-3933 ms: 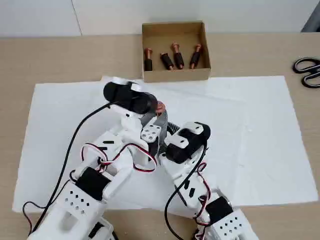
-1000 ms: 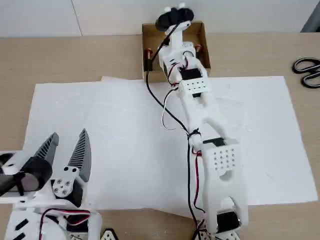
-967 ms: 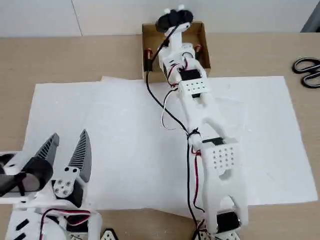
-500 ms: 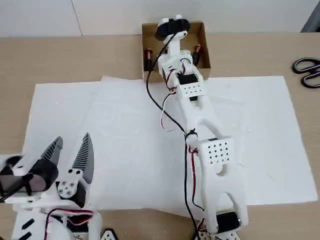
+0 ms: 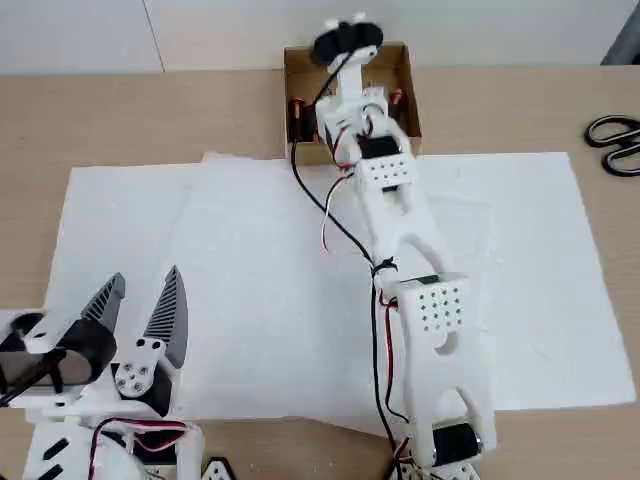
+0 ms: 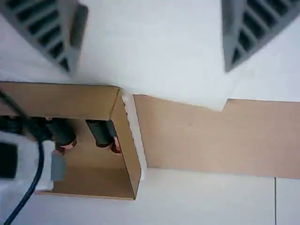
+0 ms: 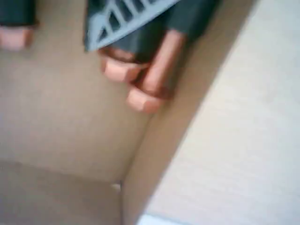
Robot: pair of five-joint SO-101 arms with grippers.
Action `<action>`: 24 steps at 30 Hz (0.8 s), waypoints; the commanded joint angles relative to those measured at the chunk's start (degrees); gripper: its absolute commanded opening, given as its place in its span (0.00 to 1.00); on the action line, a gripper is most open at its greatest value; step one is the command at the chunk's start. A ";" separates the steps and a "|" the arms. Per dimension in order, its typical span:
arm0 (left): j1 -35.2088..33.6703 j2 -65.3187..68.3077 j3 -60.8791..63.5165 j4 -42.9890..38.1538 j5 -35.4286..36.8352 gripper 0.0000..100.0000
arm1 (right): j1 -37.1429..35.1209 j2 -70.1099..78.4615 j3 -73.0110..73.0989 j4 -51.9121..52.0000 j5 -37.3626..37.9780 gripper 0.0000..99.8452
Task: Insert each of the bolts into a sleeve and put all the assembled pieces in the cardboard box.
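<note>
The cardboard box (image 5: pixel 402 148) stands at the table's far edge. My right arm (image 5: pixel 385 175) stretches across the white paper, with its wrist over the box. Black sleeves with copper bolts lie inside, one by the left wall (image 5: pixel 297 118). In the right wrist view my right gripper (image 7: pixel 133 21) lies on an assembled piece (image 7: pixel 154 70) in the box corner. My left gripper (image 5: pixel 146 278) hangs open with nothing in it at the front left. From the left wrist, the left gripper (image 6: pixel 150 37) looks across the paper at the box (image 6: pixel 124 140) and several assembled pieces (image 6: pixel 101 133).
A large white paper sheet (image 5: pixel 250 250) covers the middle of the wooden table. Scissors (image 5: pixel 615 140) lie at the far right edge. The right arm's cable (image 5: pixel 330 215) trails over the paper.
3.9 s ago both grippers met at mid-table; the right arm now stands at the box and the left at the front left. In the last second the right wrist shifted slightly.
</note>
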 commanded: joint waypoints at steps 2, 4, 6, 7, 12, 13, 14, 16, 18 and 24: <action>-0.09 -0.35 -0.04 -0.97 -0.18 0.19 | 0.57 -18.95 -4.22 17.98 0.26 0.27; -0.09 -0.35 -0.04 -0.97 -0.18 0.19 | 0.57 -25.36 -4.22 25.01 0.26 0.27; -0.09 -0.44 -0.04 -0.88 -0.18 0.19 | 0.57 -31.78 -4.22 30.99 0.26 0.27; -0.09 -0.44 -0.04 -0.88 -0.18 0.19 | 0.57 -35.03 -4.22 33.98 0.26 0.27; -0.35 -0.44 -0.04 -0.18 -0.18 0.19 | 0.31 -51.03 -4.22 49.98 0.26 0.27; -0.35 -0.44 -0.13 0.70 -0.18 0.19 | 0.31 -54.55 -4.22 52.88 0.26 0.27; -0.35 -0.44 -0.13 1.67 -0.18 0.19 | 0.40 -58.15 -4.22 55.78 0.26 0.27; -0.35 -0.44 -0.04 3.69 -0.18 0.19 | 0.66 -64.92 -3.96 60.88 0.35 0.27; -0.35 -0.44 -0.04 5.45 -0.18 0.19 | 0.75 -71.60 -3.78 62.73 0.35 0.27; -0.09 -0.44 0.04 5.63 -0.09 0.19 | 7.87 -91.74 7.91 62.73 0.35 0.27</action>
